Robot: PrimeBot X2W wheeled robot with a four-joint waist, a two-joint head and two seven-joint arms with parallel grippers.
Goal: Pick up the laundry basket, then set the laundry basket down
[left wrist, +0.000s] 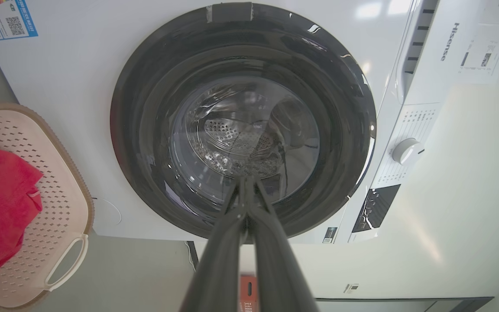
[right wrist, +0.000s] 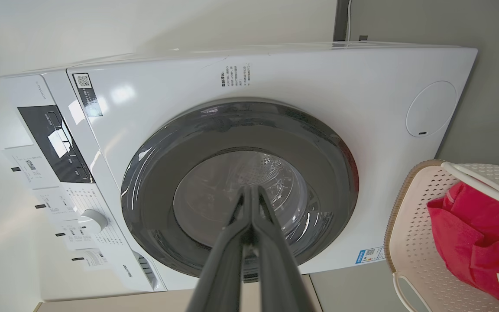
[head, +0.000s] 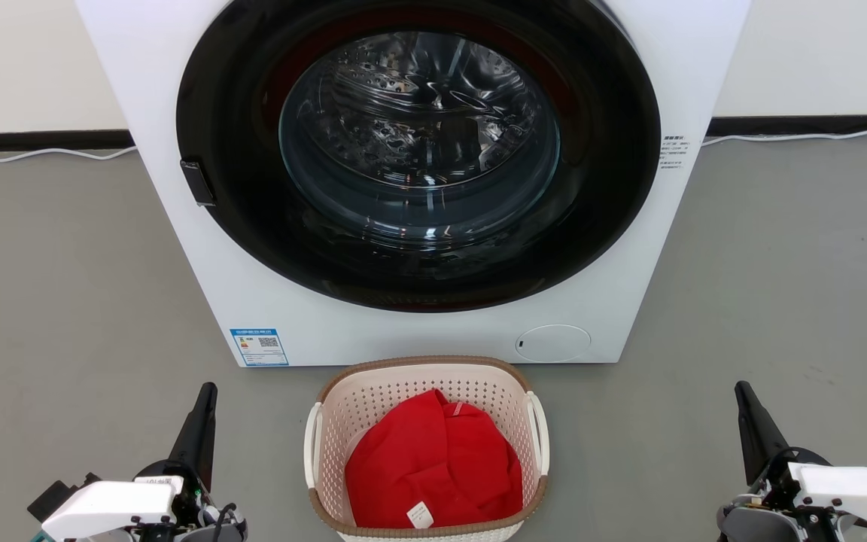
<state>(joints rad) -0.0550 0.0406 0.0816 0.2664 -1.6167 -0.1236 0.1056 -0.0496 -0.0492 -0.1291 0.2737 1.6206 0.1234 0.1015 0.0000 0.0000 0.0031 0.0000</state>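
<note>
The laundry basket (head: 373,391), cream-white and perforated with a brown woven-look rim and white side handles, stands on the grey floor in front of the washing machine and holds a red garment (head: 433,467). My left gripper (head: 208,390) is shut and empty, well to the left of the basket. My right gripper (head: 742,388) is also shut and empty, well to its right. Each points up toward the machine. The left wrist view has the laundry basket (left wrist: 54,208) at its left edge, past my left gripper (left wrist: 246,180). In the right wrist view, the laundry basket (right wrist: 409,234) is at the lower right of my right gripper (right wrist: 251,189).
A white front-loading washing machine (head: 253,301) with a closed dark round door (head: 418,150) stands right behind the basket. A white cable (head: 34,153) runs along the wall's dark skirting. Bare grey floor lies on both sides of the basket.
</note>
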